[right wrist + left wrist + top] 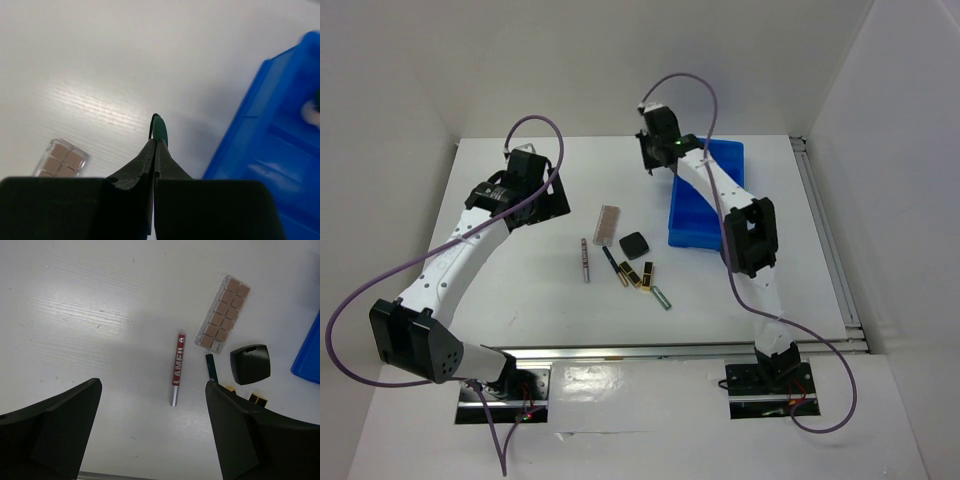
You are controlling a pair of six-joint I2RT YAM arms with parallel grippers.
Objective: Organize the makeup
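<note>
The right gripper [156,146] is clamped on 1 dark green pad [160,129], held edge-on, with the blue bin [270,125] just to its right

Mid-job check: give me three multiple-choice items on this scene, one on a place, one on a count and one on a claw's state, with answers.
1. Where is the black square compact?
A. On the white table, between the tan rectangular palette and the blue plastic bin
B. Inside that bin
C. On top of the palette

2. How many black-and-gold lipsticks lie on the table?
A. One
B. Two
C. Four

3. How is the right claw?
A. Wide open
B. Shut and empty
C. Shut on a thin dark green pad

Answers:
1. A, since the top view shows it on bare table between them.
2. B, since two lie side by side.
3. C, since the wrist view shows the tips pinching the pad.
</note>
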